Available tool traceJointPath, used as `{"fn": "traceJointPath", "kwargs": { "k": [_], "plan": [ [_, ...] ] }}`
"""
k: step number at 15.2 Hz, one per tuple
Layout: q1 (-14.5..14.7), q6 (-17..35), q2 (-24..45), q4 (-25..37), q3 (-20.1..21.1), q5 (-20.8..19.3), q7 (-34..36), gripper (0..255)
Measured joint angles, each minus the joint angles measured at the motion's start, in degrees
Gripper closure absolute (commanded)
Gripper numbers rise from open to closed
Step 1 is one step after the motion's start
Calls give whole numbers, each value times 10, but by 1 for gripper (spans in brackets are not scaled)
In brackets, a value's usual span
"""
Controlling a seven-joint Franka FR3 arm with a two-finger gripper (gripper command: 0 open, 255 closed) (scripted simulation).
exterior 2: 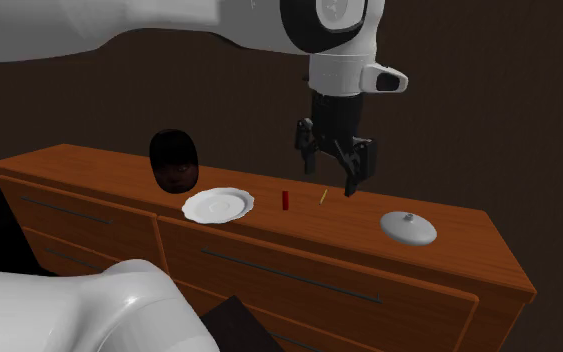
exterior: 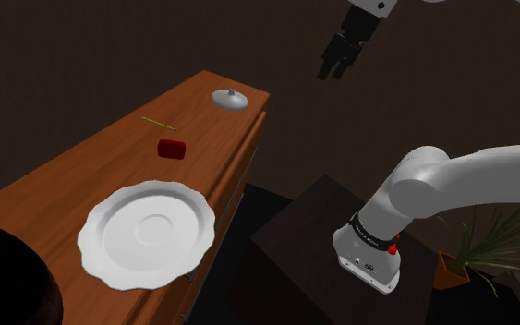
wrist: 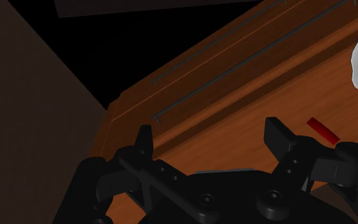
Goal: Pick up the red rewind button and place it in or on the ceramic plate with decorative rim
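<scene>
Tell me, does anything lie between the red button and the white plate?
Nothing visible does. Only bare dresser top separates the red button from the plate. The yellow stick and the grey lid lie beyond the button, away from the plate.

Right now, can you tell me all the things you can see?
Dresser: one, brown wood, holds the small things.
Plate: one, white, wavy rim, on the dresser.
Red button: one, red, between plate and lid.
Stick: one, thin, yellow, near the button.
Lid: one, pale grey, knobbed, dresser's far end in the shoulder view.
Round object: one, dark, behind the plate in the second exterior view.
Potted plant: one, green, beside the stand.
Stand: one, dark.
Arm: one, white.
Gripper: one, black, open, raised.
</scene>
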Motion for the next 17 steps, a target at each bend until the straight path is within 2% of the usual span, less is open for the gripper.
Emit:
{"fn": "traceJointPath", "kwargs": {
  "k": [3, 10, 17],
  "plan": [
    [2, 15, 10, -5, 15, 8, 20, 0],
    [14, 93, 76, -22, 101, 47, 136, 0],
    [18, 170, 188, 9, 185, 63, 257, 0]
  ]
}}
